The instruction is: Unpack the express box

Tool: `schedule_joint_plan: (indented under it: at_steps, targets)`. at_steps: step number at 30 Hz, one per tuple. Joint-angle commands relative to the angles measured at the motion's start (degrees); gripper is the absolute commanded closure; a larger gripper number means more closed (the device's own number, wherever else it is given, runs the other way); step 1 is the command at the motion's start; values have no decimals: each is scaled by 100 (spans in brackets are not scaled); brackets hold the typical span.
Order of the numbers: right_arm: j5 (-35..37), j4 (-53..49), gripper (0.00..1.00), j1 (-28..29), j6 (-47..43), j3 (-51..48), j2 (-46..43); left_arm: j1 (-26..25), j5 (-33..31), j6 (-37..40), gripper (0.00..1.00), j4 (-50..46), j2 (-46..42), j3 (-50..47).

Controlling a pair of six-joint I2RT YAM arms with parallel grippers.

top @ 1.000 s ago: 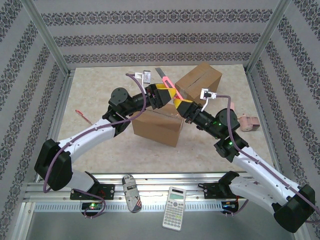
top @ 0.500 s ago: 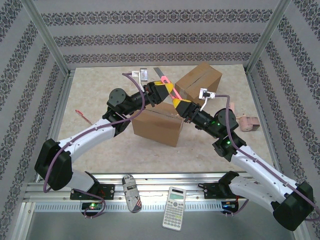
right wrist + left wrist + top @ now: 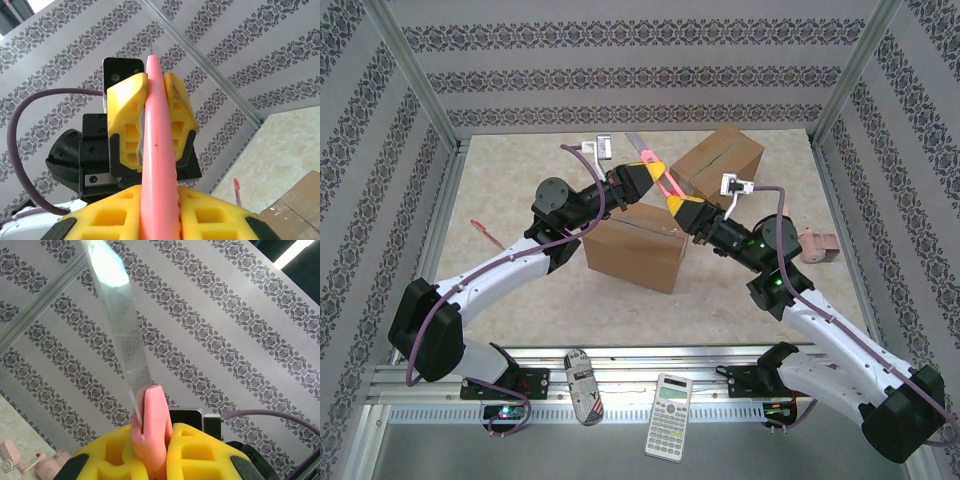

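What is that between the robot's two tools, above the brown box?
A pink-handled knife bridges them: the left tool and the right tool each clamp its handle, plain in the right wrist view.

Bright, even light falls from overhead in the top view, so the cardboard box (image 3: pixel 635 250) throws only a short, soft shadow on the pale table (image 3: pixel 510 200), and all is sharp there, though the frame posts (image 3: pixel 415 85) lean a little toward the corners. In the left wrist view a strip at the upper right is blown out to white, and glare washes out the upper blade (image 3: pixel 107 270) of the knife (image 3: pixel 150 420). In the right wrist view the pink handle (image 3: pixel 159 165) near the lens is soft, the wallpaper (image 3: pixel 240 45) crisp, and the upper left corner overexposed.
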Motion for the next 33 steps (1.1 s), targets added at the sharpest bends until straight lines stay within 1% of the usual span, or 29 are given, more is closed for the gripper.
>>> schedule_joint_plan:
  at_steps: [1, 4, 7, 10, 13, 15, 19, 21, 26, 28, 30, 33]
  targets:
    - [-988, -702, 61, -411, -126, 361, 10, 17, -23, 698, 100, -421, -200, 80]
    - [-1858, -1200, 38, -814, -403, 740, 142, 17, 181, 708, 100, -830, -198, 238]
    - [-2517, -1794, 23, -1001, -834, 1204, 418, 17, 336, 674, 100, -1087, -198, 342]
    - [-2883, -2226, 17, -1005, -1265, 1574, 698, 18, 398, 607, 100, -1123, -195, 360]
    - [-3170, -2285, 16, -992, -1418, 1772, 985, 18, 457, 521, 100, -1113, -148, 391]
    - [-3266, -2249, 17, -988, -1450, 1830, 1113, 18, 492, 477, 100, -1104, -119, 438]
    - [-3331, -2128, 25, -951, -1484, 1794, 1238, 15, 503, 448, 100, -1122, -92, 477]
    - [-3319, -2080, 31, -930, -1502, 1748, 1235, 17, 499, 448, 100, -1139, -85, 487]
    - [-3143, -1990, 52, -903, -1489, 1648, 1176, 17, 501, 448, 100, -1149, -60, 500]
    - [-3077, -1958, 59, -897, -1472, 1620, 1147, 24, 488, 448, 100, -1148, -58, 497]
    - [-3030, -1935, 62, -890, -1457, 1585, 1122, 26, 479, 457, 100, -1150, -74, 479]
    - [-2985, -1921, 62, -876, -1443, 1543, 1089, 46, 462, 451, 100, -1148, -76, 461]
